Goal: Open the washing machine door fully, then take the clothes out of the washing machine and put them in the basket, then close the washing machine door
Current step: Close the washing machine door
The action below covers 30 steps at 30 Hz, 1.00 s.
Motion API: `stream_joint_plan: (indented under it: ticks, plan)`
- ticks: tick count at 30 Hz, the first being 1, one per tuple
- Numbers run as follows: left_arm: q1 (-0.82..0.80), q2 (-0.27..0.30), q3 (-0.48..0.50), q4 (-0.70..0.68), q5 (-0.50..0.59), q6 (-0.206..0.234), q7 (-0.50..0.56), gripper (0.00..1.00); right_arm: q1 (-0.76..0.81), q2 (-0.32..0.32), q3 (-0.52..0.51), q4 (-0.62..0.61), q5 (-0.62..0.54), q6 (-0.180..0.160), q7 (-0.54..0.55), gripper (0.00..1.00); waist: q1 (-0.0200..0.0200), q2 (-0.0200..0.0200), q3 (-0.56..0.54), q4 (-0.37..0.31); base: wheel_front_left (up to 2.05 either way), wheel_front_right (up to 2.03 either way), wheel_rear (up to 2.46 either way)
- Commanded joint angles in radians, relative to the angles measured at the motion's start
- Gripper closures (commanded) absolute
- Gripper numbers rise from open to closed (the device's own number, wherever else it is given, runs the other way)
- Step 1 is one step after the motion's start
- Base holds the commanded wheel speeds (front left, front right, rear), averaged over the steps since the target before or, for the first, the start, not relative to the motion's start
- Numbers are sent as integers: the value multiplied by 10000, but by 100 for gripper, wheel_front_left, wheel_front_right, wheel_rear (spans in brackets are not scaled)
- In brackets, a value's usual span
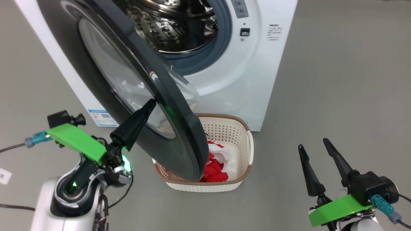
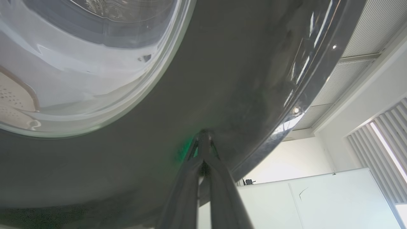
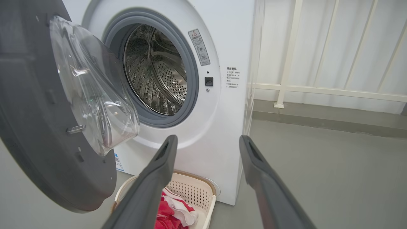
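Left gripper (image 1: 151, 104) is fully closed and holds nothing, tips pressed on the glossy black rim of the washing machine door (image 1: 188, 134). Right gripper (image 1: 313, 143) is spread wide, empty, well apart on the right.

Risks:
- Point contact on a slick curved rim. The tips could skate toward the glass mid-push and leave the door unlatched.
- The door's lower edge hangs over the basket (image 1: 247, 171); clearance unclear, it may clip the rim.

Clothes (image 1: 215, 171) are in the basket, below and beyond the left gripper. Washing machine (image 1: 231, 80) drum looks empty.
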<state>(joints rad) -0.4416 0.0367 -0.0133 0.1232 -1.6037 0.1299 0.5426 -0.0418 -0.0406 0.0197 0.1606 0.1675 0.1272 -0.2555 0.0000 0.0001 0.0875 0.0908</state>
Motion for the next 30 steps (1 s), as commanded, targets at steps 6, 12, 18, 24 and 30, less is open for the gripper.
stream_joint_plan:
  ticks: [6,12,18,24,30]
  plan:
    - [-635,135,98,-81,-234,-270,-266,100,-381,-96,250,-243,-24,35,-63,0,0,-1,114,-465,0,0,0]
    - [-909,135,-24,143,-389,-450,-633,100,-446,-96,240,-260,-56,35,-63,0,0,-1,272,-843,0,0,0]
    - [-1249,135,-190,379,-590,-686,-923,100,-511,-96,240,-283,-52,35,-63,0,0,-1,433,-1190,0,0,0]
    - [-1592,135,-199,683,-560,-776,-1301,100,-587,-96,224,-340,-26,35,-63,0,0,-1,650,-1519,0,0,0]
    - [-1987,135,-145,883,-543,-842,-1718,100,-710,-96,242,-380,59,35,-63,0,0,-1,917,-1808,0,0,0]
